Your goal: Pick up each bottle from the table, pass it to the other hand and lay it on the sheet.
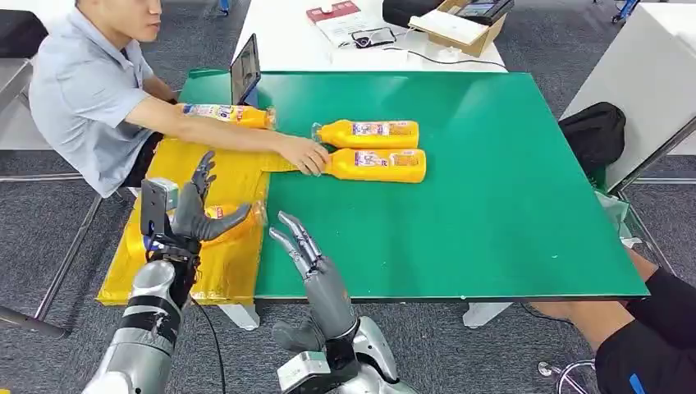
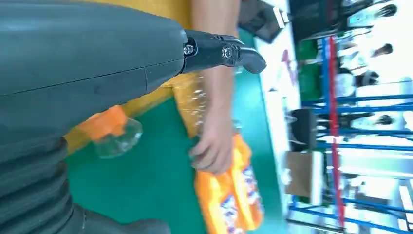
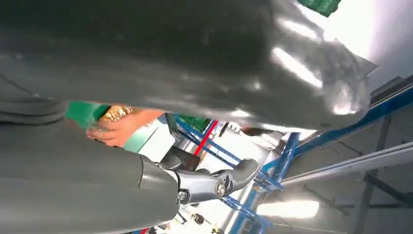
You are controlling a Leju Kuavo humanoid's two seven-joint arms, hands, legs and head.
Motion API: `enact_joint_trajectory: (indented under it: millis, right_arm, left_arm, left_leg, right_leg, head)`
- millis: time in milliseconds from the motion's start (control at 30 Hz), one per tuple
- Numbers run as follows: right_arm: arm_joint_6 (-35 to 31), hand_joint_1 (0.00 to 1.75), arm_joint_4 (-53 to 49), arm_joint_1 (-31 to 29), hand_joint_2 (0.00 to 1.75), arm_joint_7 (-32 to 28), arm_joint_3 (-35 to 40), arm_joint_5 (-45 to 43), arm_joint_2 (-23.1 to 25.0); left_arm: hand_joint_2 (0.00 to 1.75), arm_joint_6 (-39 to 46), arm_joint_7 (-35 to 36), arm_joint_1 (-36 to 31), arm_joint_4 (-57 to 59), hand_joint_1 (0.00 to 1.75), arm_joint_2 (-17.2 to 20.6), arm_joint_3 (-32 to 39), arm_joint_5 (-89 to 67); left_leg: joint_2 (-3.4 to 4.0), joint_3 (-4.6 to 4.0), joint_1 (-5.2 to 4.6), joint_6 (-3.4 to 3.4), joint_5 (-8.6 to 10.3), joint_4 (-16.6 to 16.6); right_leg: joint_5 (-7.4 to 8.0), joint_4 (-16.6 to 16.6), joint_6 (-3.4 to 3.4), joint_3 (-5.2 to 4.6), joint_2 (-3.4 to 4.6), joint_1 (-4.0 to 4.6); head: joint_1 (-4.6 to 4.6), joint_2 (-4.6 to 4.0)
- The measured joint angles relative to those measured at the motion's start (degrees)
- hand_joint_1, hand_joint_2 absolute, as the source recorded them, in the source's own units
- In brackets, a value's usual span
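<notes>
Yellow sheet (image 1: 222, 176) lies along the left edge of the green table (image 1: 492, 213), and two bottles are on it: one (image 1: 230, 114) at the far end, another (image 1: 222, 215) nearer me, partly hidden behind my left hand (image 1: 199, 215). Two more bottles are not yet moved, lying side by side on the bare green surface: the far one (image 1: 369, 133) and the near one (image 1: 379, 164), touching or nearly so. A seated person's hand (image 1: 305, 154) rests at the neck end of the near one, just off the sheet's edge; I cannot tell whether that hand is setting the bottle down or only steadying it. By my reckoning, about half the work is done and two bottles are left. My left hand hovers over the sheet above the nearer laid bottle, fingers spread and pointing up, gripping nothing. My right hand (image 1: 302, 246) is raised at the near table edge, palm turned inward, fingers apart and slightly curled, likewise empty. It stands well apart from the two waiting bottles. Next pick likely falls to the right hand, but the person's hand is in the way for now.
</notes>
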Motion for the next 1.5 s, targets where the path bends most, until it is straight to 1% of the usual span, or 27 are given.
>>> enact_joint_trajectory:
  millis: [233, 267, 333, 400, 500, 567, 600, 733, 867, 1000, 1100, 1200, 1367, 1500]
  right_arm:
    - [0.79, 0.0, -0.02, 0.07, 0.0, 0.0, -0.02, -0.2, 0.0]
    - [2.21, 0.0, -0.11, 0.21, 1.75, 0.0, -0.22, -0.7, 0.02]
    - [5.34, 0.0, -0.81, 0.92, 1.75, 0.0, -1.29, -0.98, 0.07]
    - [6.6, 0.0, -2.01, 1.58, 1.75, 0.07, -3.07, 1.27, 0.07]
    - [8.07, 0.0, -3.26, 1.55, 1.75, 3.94, -7.27, 8.27, -0.22]
    - [8.13, 0.0, -3.28, 1.38, 1.75, 6.71, -11.05, 12.18, -0.94]
    - [8.13, 0.0, -3.28, 1.25, 1.75, 8.01, -12.93, 13.78, -1.34]
    - [8.13, 0.0, -1.61, -0.13, 1.75, 15.53, -19.9, 24.79, -4.07]
    - [9.68, 0.0, 4.51, -2.89, 1.75, 20.46, -24.51, 33.1, -6.19]
    - [9.66, 0.0, 10.78, -4.99, 1.75, 21.62, -26.08, 35.28, -6.97]
    - [9.64, 0.0, 13.16, -5.87, 1.75, 21.66, -26.6, 35.52, -7.28]
    - [9.68, 0.0, 15.04, -6.56, 1.75, 23.13, -26.75, 36.46, -7.45]
    - [9.86, 0.0, 20.65, -9.11, 1.75, 25.59, -26.78, 38.01, -7.5]
    - [9.92, 0.0, 25.98, -11.31, 1.75, 26.05, -27.1, 38.03, -7.39]
  left_arm:
    - [1.75, 0.37, -0.24, 1.81, -4.95, 0.0, -0.81, -0.55, 1.73]
    - [1.75, 1.07, -0.53, 2.27, -5.89, 0.0, -1.05, -0.59, 3.72]
    - [1.75, 2.59, -0.29, 3.52, -9.09, 0.0, -2.01, -0.83, 9.84]
    - [1.75, 3.94, 1.2, 5.11, -12.78, 0.0, -2.73, -1.49, 16.04]
    - [1.75, 6.42, 1.21, 7.7, -18.79, 0.0, -3.61, -3.06, 23.09]
    - [1.75, 7.74, 0.3, 10.69, -23.86, 0.0, -3.91, -4.22, 24.72]
    - [1.75, 8.51, -0.09, 12.23, -25.94, 0.0, -4.02, -4.66, 24.83]
    - [1.75, 13.71, -0.57, 18.28, -33.28, 0.0, -4.26, -5.55, 21.44]
    - [1.75, 19.63, 1.25, 22.15, -36.75, 0.0, -4.63, -5.64, 13.59]
    - [1.75, 21.33, 1.7, 23.49, -37.95, 0.0, -5.03, -6.06, 10.71]
    - [1.75, 21.64, 1.7, 23.92, -38.5, 0.0, -5.14, -6.47, 10.41]
    - [1.75, 22.01, 1.49, 24.25, -38.93, 0.0, -5.16, -6.8, 9.59]
    - [1.75, 22.73, 1.49, 24.2, -39.41, 0.0, -5.31, -7.5, 6.88]
    - [1.75, 22.77, 2.01, 23.86, -39.26, 0.0, -5.31, -8.26, 5.49]
  left_leg:
    - [0.0, -0.01, 0.01, 0.0, 0.0, -0.01]
    - [0.0, -0.02, 0.01, 0.0, 0.0, -0.01]
    - [0.0, -0.03, 0.01, 0.0, 0.0, 0.0]
    - [-0.01, -0.06, 0.0, 0.0, 0.0, 0.0]
    - [-0.01, -0.09, 0.0, 0.02, -0.02, 0.0]
    - [-0.01, -0.1, -0.03, 0.02, -0.04, 0.0]
    - [-0.02, -0.11, -0.03, 0.03, -0.04, 0.0]
    - [-0.02, -0.11, -0.05, 0.04, -0.06, 0.0]
    - [-0.03, -0.1, -0.04, 0.03, -0.05, 0.0]
    - [-0.02, -0.1, -0.03, 0.03, -0.04, 0.0]
    - [-0.02, -0.11, -0.02, 0.03, -0.04, 0.0]
    - [-0.02, -0.12, -0.02, 0.03, -0.04, 0.0]
    - [-0.02, -0.12, -0.03, 0.03, -0.04, 0.0]
    - [-0.02, -0.11, -0.03, 0.04, -0.03, 0.01]
  right_leg:
    - [0.0, 0.0, -0.01, -0.01, 0.0, 0.01]
    - [0.0, 0.0, 0.0, -0.02, 0.0, 0.01]
    - [0.0, 0.0, 0.0, -0.02, 0.0, 0.0]
    - [0.0, -0.01, 0.0, -0.03, -0.01, -0.01]
    - [0.0, -0.02, 0.0, -0.03, -0.01, -0.01]
    - [0.0, -0.03, 0.0, -0.05, 0.0, -0.03]
    - [-0.01, -0.04, 0.01, -0.04, -0.02, -0.03]
    - [-0.01, -0.05, 0.02, -0.04, -0.01, -0.05]
    - [-0.01, -0.05, 0.02, -0.05, -0.02, -0.04]
    - [0.01, -0.04, 0.03, -0.04, -0.01, -0.01]
    - [0.0, -0.03, 0.03, -0.05, -0.01, -0.01]
    - [0.0, -0.03, 0.03, -0.05, -0.01, -0.01]
    - [0.0, -0.04, 0.03, -0.06, -0.01, -0.02]
    - [0.01, -0.04, 0.03, -0.05, -0.01, -0.02]
  head:
    - [0.0, 0.0]
    - [0.0, 0.0]
    - [0.0, 0.0]
    - [0.0, 0.0]
    - [0.0, 0.0]
    - [-0.02, 0.0]
    - [0.0, 0.0]
    - [0.02, 0.0]
    - [0.0, 0.0]
    - [-0.02, 0.0]
    - [-0.02, 0.0]
    - [-0.02, 0.0]
    - [0.0, 0.0]
    - [-0.02, 0.0]
